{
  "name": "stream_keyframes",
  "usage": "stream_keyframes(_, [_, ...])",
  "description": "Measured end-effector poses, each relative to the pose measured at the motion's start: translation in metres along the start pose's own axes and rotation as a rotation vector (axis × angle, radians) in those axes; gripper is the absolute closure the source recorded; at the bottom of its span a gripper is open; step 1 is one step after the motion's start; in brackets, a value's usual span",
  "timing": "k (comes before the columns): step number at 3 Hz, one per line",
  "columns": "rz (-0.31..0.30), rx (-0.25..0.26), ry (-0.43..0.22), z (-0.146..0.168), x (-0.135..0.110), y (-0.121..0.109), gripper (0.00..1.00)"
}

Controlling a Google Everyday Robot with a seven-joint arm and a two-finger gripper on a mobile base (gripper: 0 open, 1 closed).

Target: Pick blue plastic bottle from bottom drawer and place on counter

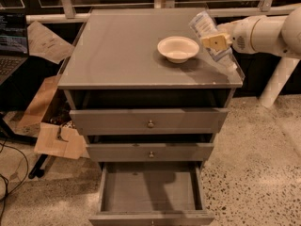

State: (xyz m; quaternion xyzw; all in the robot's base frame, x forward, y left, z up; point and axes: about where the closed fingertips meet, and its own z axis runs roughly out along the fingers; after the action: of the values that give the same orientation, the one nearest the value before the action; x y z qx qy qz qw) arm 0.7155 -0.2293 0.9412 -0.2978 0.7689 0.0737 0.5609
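Presently gripper [215,42] holds bottle [205,25] above counter [117,51].

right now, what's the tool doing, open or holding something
Tool: shut on the blue plastic bottle, which is tilted over the right edge of the counter, beside the white bowl.
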Motion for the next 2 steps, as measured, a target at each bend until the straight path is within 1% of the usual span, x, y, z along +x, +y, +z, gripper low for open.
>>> stream_keyframes(1, [0.016,0.024,0.020,0.0060,0.0101,-0.0044,1.00])
stream_keyframes(2, [-0.001,0.090,0.083,0.0135,0.0133,-0.0064,1.00])
